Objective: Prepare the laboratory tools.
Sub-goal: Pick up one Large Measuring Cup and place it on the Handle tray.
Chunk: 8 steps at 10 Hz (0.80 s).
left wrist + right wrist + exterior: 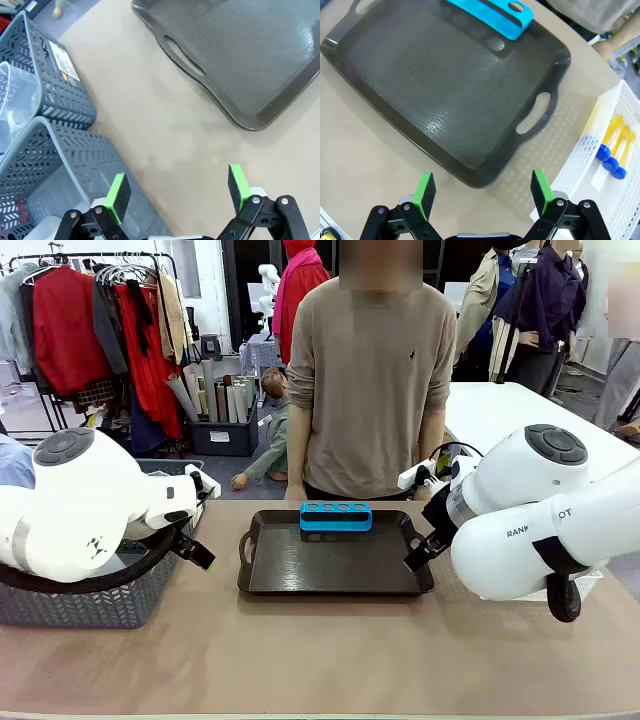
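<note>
A blue four-hole rack lies on the far edge of the dark tray. Its holes are empty. A clear beaker stands in the farther grey mesh basket. Small amber tubes with blue caps lie in a white mesh basket right of the tray. My left gripper hangs open over bare table between the grey baskets and the tray. Above the tray's near right corner, my right gripper is open and holds nothing.
A second grey mesh basket sits close under my left gripper's left finger. A person stands at the far side behind the tray, hands off the table. Bare tabletop runs along the front of the tray.
</note>
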### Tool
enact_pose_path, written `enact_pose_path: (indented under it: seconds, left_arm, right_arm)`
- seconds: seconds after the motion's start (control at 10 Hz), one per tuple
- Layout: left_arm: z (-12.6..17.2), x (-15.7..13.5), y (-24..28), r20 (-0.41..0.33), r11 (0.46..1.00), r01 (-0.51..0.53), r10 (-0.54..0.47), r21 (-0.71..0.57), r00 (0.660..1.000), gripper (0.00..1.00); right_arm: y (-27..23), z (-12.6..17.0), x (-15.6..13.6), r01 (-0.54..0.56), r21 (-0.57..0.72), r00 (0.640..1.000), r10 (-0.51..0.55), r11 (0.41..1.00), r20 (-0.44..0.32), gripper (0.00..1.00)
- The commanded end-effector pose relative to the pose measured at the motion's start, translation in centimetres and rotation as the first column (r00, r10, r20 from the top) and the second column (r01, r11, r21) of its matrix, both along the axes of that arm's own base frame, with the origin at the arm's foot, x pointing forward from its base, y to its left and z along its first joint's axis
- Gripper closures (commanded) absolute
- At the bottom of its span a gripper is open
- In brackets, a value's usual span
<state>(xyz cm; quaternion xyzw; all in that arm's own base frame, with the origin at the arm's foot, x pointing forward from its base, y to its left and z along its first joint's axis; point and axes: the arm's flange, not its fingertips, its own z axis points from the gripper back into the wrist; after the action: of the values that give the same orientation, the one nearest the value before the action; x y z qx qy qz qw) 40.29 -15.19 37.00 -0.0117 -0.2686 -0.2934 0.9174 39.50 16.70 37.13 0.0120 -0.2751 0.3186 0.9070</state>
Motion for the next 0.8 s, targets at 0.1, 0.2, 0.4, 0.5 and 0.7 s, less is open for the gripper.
enact_pose_path:
  seconds: [0.1,0.2,0.4,0.5,0.7]
  left_arm:
    - [0.01,0.0,0.0,0.0,1.0,0.0,0.0,0.0,1.0,0.0]
    - [0.01,0.0,0.0,0.0,1.0,0.0,0.0,0.0,1.0,0.0]
    - [0.01,0.0,0.0,0.0,1.0,0.0,0.0,0.0,1.0,0.0]
    - [0.01,0.0,0.0,0.0,1.0,0.0,0.0,0.0,1.0,0.0]
    - [0.01,0.0,0.0,0.0,1.0,0.0,0.0,0.0,1.0,0.0]
  right_arm:
    - [0.0,0.0,0.0,0.0,0.0,1.0,0.0,1.0,0.0,0.0]
    - [0.0,0.0,0.0,0.0,0.0,1.0,0.0,1.0,0.0,0.0]
    - [0.0,0.0,0.0,0.0,0.0,1.0,0.0,1.0,0.0,0.0]
    - [0.0,0.0,0.0,0.0,0.0,1.0,0.0,1.0,0.0,0.0]
    - [0.0,0.0,0.0,0.0,0.0,1.0,0.0,1.0,0.0,0.0]
